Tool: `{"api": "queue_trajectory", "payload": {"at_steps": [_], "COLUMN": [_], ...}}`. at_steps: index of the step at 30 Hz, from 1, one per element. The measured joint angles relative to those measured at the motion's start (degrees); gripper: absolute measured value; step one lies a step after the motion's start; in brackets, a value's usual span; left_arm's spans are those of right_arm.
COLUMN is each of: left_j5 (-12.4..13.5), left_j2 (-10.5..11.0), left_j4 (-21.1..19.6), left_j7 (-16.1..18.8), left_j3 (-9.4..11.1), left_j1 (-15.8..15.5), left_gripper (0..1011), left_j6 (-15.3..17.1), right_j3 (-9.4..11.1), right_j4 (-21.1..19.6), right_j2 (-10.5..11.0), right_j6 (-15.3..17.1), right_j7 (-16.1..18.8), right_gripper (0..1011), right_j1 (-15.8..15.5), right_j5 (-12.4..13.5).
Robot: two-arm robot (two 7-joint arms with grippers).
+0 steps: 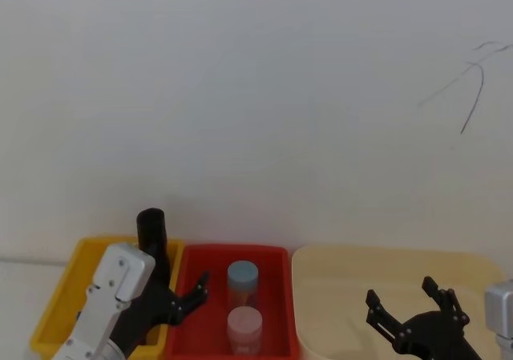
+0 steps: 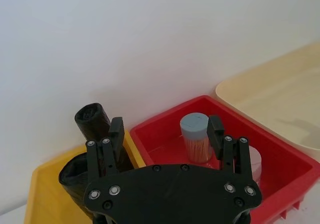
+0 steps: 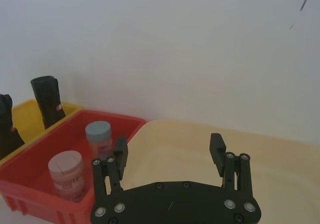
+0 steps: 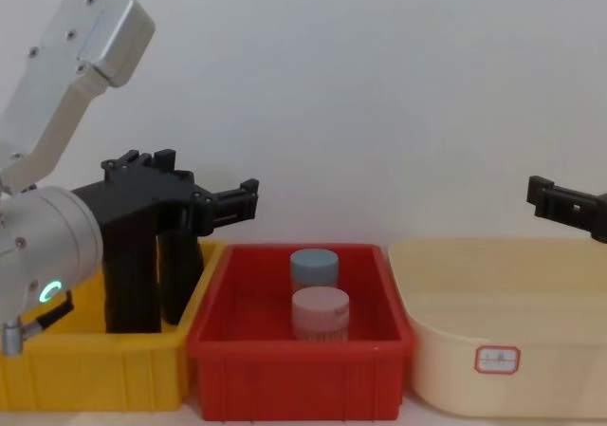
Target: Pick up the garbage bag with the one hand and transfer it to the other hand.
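Left gripper [image 2: 165,129] above yellow bin [image 4: 95,374] rim

the garbage bag [image 2: 91,120] is standing upright, a black, crinkled, glossy roll with its puckered top end facing up. it is sitting just beyond one fingertip of my left pincer [image 2: 166,129], outside the gap between the fingers; i cannot tell whether they are touching. my left pincer is hovering with its fingers gaping wide and gripping nothing. my right pincer [image 3: 168,146] is hanging well apart from the bag, its fingers also spreading wide around nothing.
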Motion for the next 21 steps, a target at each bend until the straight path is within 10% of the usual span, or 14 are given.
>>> {"api": "queue_trajectory", "payload": {"at_steps": [21], "left_j5": [-5.81], "left_j2": [5.87], "left_j4": [-4.11], "left_j7": [-5.18], "left_j3": [-5.97], "left_j1": [5.88], "left_gripper": [1001], "left_j6": [-0.59], "right_j3": [0.0], "right_j4": [0.0], "right_j2": [0.0], "right_j6": [0.0], "right_j7": [0.0], "right_gripper": [1000], "right_j1": [0.0], "right_j5": [0.0]}}
